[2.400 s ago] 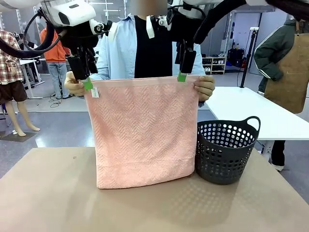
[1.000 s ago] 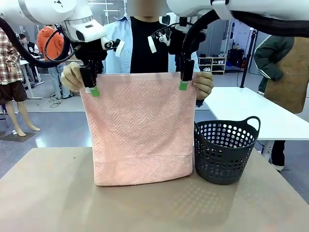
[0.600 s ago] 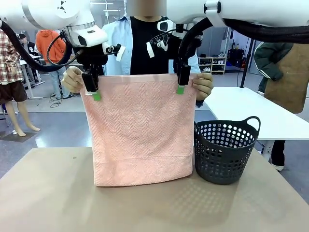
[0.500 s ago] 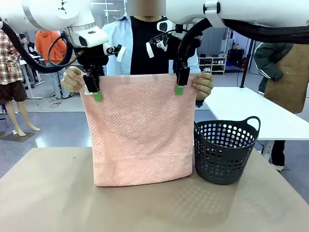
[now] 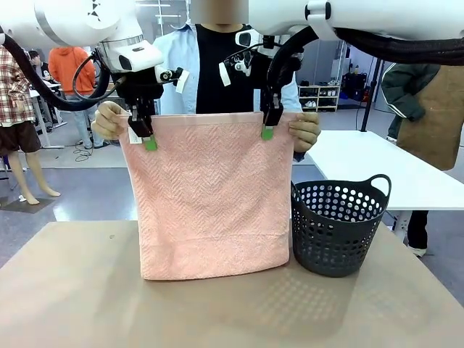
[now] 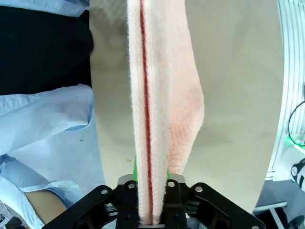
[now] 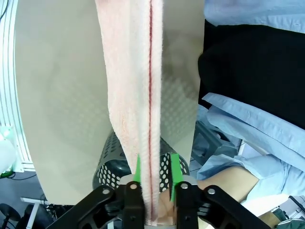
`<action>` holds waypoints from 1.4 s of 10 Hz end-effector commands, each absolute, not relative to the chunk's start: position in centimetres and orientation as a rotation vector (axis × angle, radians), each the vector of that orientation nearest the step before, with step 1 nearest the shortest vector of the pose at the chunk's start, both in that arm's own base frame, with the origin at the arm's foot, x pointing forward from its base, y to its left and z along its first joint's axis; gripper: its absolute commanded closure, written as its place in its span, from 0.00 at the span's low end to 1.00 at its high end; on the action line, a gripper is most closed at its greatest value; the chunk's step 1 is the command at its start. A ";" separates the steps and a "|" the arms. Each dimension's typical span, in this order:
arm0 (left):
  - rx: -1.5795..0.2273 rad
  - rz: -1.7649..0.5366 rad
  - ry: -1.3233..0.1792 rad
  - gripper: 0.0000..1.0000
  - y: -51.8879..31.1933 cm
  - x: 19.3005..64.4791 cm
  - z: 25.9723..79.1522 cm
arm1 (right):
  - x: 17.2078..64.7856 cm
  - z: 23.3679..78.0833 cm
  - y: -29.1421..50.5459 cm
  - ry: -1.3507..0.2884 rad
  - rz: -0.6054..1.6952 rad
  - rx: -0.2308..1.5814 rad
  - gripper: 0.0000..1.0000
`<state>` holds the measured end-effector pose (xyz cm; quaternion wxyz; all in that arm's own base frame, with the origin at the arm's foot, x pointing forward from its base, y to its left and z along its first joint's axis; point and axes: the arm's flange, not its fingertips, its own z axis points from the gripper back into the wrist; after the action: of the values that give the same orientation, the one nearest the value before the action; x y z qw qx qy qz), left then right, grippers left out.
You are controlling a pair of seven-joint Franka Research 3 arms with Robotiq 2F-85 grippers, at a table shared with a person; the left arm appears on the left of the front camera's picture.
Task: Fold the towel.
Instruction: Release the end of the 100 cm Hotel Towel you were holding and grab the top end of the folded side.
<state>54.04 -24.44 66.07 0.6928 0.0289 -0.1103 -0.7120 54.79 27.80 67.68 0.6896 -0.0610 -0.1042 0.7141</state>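
A person across the table holds the salmon-pink towel (image 5: 210, 196) up by its top corners, and its lower hem rests on the table. My left gripper (image 5: 147, 136) is closing on the top hem near the towel's left corner, beside the person's hand (image 5: 106, 119). My right gripper (image 5: 268, 125) is closing on the same hem near the right corner, next to the other hand (image 5: 307, 130). In the left wrist view the doubled towel edge (image 6: 147, 119) runs straight down between my gripper (image 6: 151, 193) pads. The right wrist view shows the towel (image 7: 138, 95) between my gripper (image 7: 155, 191) pads, not yet clamped.
A dark perforated basket (image 5: 337, 225) stands on the brown table (image 5: 87, 290) just right of the towel, almost touching it, and also appears under the towel edge as the basket (image 7: 110, 172) in the right wrist view. A white table (image 5: 377, 170) sits behind it.
Both grippers have been closing from open onto the towel's top hem. The towel and the person's hands have stayed nearly where they were.
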 end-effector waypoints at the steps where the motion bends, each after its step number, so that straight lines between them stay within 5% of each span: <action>1: 0.034 -1.579 -0.241 1.00 -24.5 54.0 66.4 | 55.1 68.3 28.3 -0.218 1.568 -0.139 1.00; 14: 0.059 -1.598 -0.243 1.00 -24.8 53.8 66.2 | 54.7 67.4 27.7 -0.207 1.592 -0.127 1.00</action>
<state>53.79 -24.81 66.00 0.6887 0.0263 -0.1071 -0.7166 54.71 27.73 67.29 0.6928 -0.0554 -0.0914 0.7132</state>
